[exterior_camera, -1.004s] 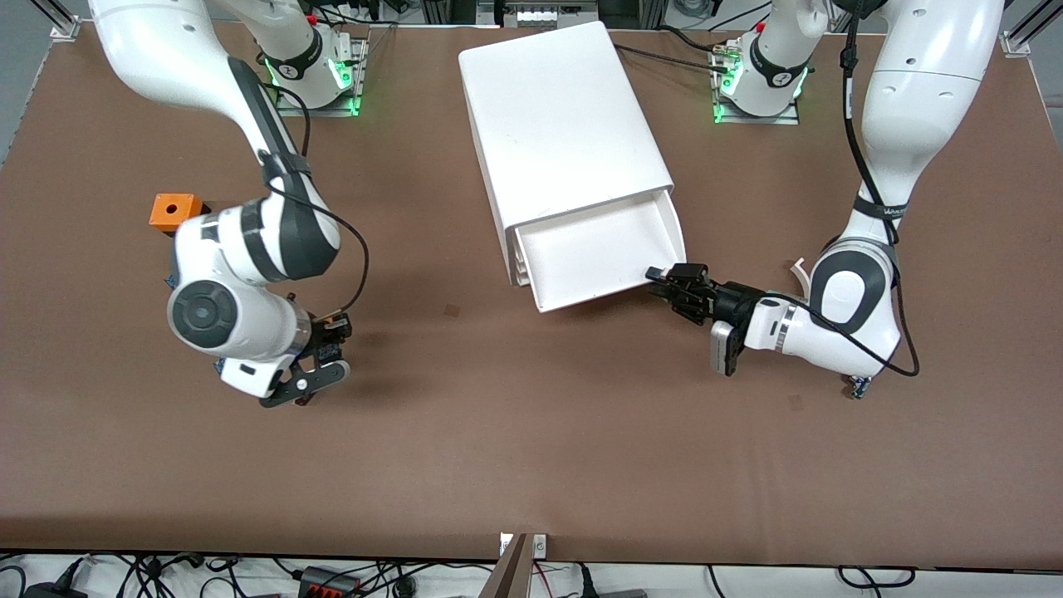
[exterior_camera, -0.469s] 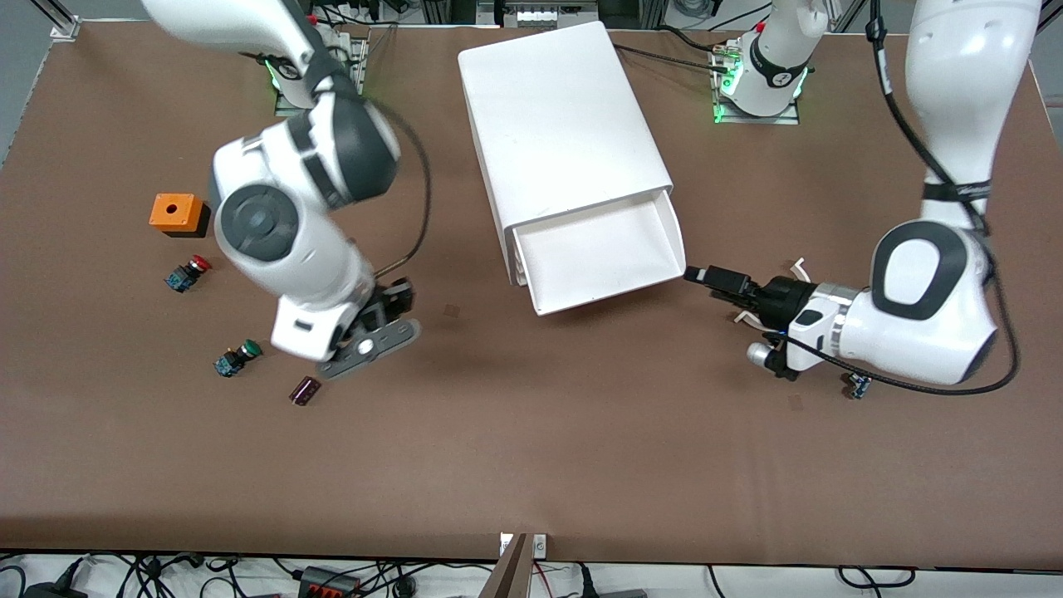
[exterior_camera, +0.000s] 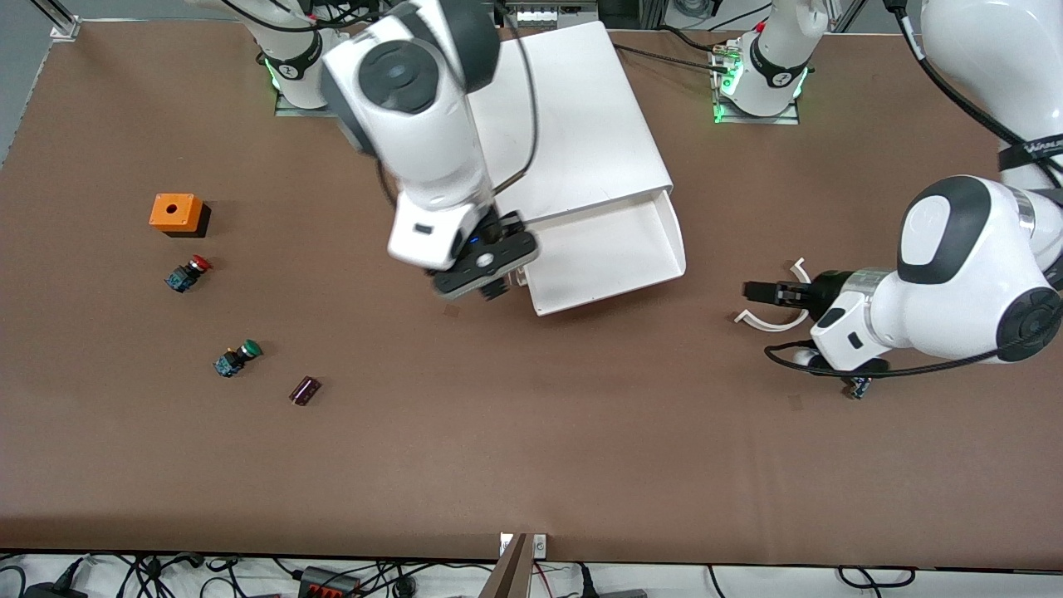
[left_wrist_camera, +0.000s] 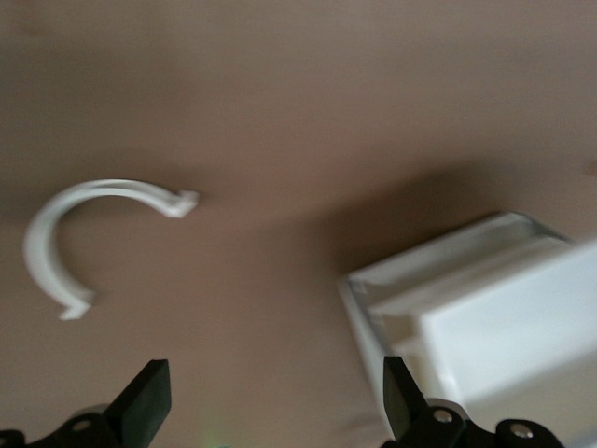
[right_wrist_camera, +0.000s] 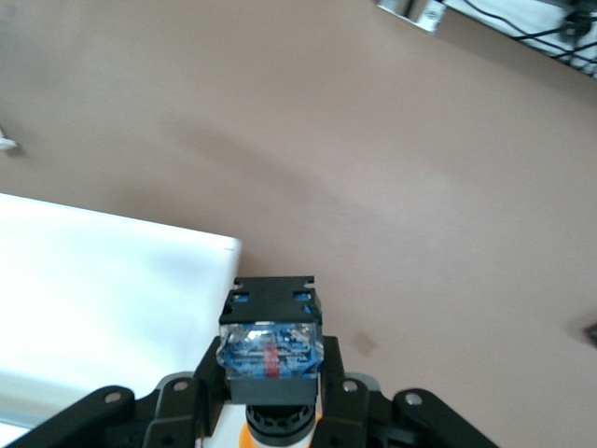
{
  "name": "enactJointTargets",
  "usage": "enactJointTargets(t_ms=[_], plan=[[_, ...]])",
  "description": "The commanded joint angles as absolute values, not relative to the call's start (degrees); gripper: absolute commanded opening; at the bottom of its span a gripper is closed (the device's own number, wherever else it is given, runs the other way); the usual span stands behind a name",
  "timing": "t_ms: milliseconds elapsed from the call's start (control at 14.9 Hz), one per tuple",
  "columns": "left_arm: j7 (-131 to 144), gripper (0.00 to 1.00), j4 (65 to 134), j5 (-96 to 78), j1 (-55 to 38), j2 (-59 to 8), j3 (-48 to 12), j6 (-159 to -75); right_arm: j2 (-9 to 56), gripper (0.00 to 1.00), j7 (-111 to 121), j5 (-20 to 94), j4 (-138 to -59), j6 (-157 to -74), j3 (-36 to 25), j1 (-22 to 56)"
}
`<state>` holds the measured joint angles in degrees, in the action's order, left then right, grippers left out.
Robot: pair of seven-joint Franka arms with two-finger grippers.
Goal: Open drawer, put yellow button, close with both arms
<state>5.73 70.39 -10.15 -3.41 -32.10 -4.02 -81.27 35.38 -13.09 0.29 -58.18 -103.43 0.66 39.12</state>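
Front view has the drawer pulled out of the white cabinet, tray bare. The right gripper hangs over the drawer's corner toward the right arm's end of the tabletop, jaws clamped on the yellow button; the right wrist view shows its black-and-blue body pinched between the fingers, with a bit of orange cap peeking out. The left gripper sits high just beside the drawer, jaws spread wide and holding nothing, above a white curved clip. Red-capped button, green-capped button and orange block lie toward the right arm's end.
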Motion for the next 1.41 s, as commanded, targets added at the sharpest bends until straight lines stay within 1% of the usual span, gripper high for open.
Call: enactJointTargets(t_ms=[0,201,603,737,1339], plan=[[6.59,1.0,69.35,-1.94,-3.17,-32.16,-3.96,-81.55,38.4,0.0,-18.35,0.88,-56.95,-107.21,0.09,42.53],[6.94,1.0,69.52,-1.76,-3.08,-33.92,-3.6,-82.18,40.07,0.0,-23.28,0.88,-56.95,-111.17,0.17,44.47],[7.12,1.0,71.36,-1.32,-2.64,-34.01,-3.34,-82.09,42.71,0.0,-28.03,0.97,-56.87,-115.57,0.18,46.93],[6.68,1.0,73.82,-1.32,-1.67,-34.1,-3.43,-82.35,43.33,0.0,-28.21,1.05,-56.87,-115.32,0.26,47.72],[6.68,1.0,73.83,-1.58,-1.41,-34.1,-3.43,-82.35,45.17,0.0,-28.3,3.34,-56.95,-115.05,0.7,48.6]])
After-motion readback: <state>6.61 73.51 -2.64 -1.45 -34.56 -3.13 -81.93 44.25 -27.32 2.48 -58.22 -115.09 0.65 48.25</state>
